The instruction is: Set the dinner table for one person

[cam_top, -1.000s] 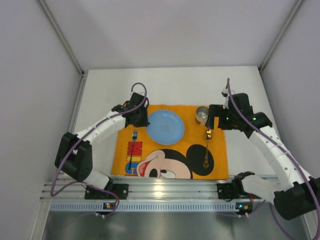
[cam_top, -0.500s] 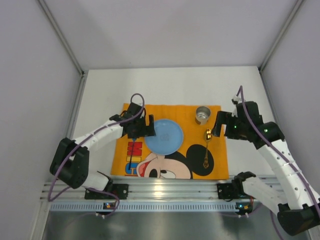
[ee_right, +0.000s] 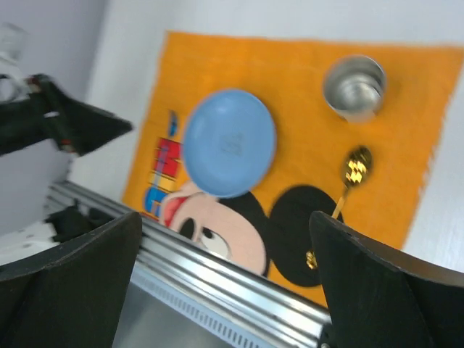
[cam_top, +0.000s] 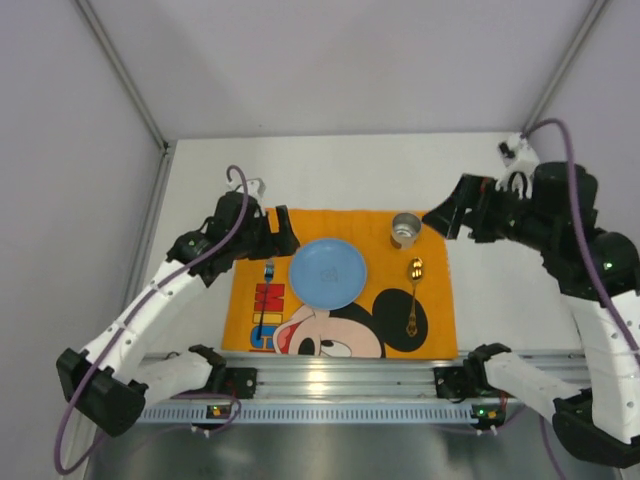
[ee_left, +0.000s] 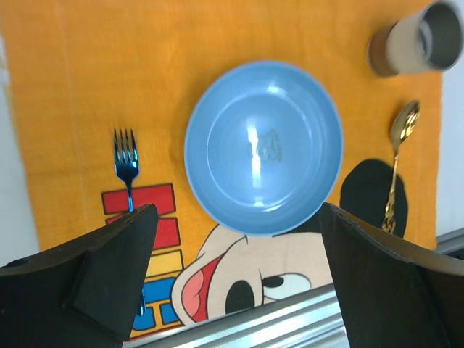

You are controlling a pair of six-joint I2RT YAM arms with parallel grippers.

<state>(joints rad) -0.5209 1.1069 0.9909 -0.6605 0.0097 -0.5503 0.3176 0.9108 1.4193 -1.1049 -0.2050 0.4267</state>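
Dinner table (cam_top: 330, 170): big white top, under all other things.
Orange mouse placemat (cam_top: 385, 262): flat on table, at 6 o'clock side, near arm bases.
Left gripper (cam_top: 283, 232): above mat, 10 o'clock from plate, jaws wide apart, nothing in them.
Right gripper (cam_top: 452, 212): 2 o'clock from plate, jaws wide apart, nothing in them.
Blue plate (cam_top: 328, 272): middle of mat.
Metal cup (cam_top: 405, 229): upright, 2 o'clock from plate.
Gold spoon (cam_top: 413, 295): 3 o'clock from plate.
Blue fork (cam_top: 266, 300): 9 o'clock from plate, prongs toward 12.

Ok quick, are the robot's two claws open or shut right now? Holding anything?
Left gripper: open, holding nothing.
Right gripper: open, holding nothing.
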